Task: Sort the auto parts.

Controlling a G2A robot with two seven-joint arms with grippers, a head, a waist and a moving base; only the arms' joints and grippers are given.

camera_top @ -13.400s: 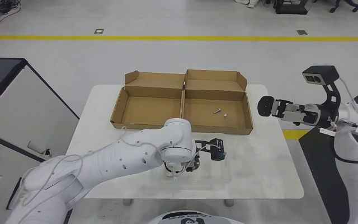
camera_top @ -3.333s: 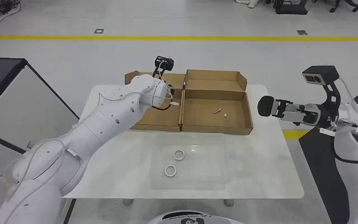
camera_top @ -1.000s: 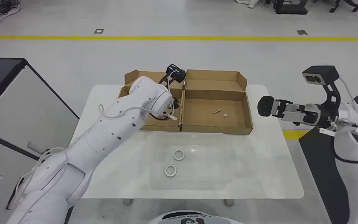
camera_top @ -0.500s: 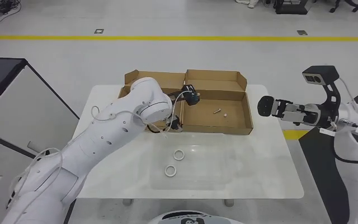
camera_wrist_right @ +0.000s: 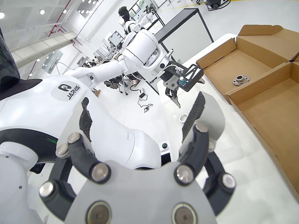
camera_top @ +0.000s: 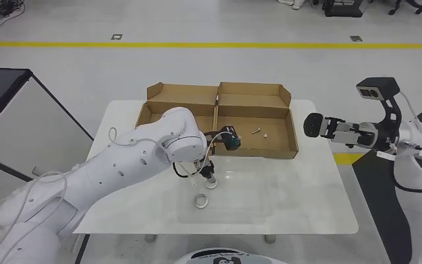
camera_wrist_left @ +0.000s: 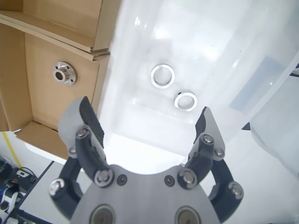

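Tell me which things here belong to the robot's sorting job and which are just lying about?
Job: metal ring and second ring in the clear tray; flange in the left cardboard box; bolt in the right cardboard box; open left pincer above the tray.
Lying about: black-framed cabinet beside the table; yellow floor line.

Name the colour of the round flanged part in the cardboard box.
Shiny silver; the flanged part shows best in the left wrist view.

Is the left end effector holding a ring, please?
No, the left end effector is open; the larger ring and smaller ring lie in the tray.
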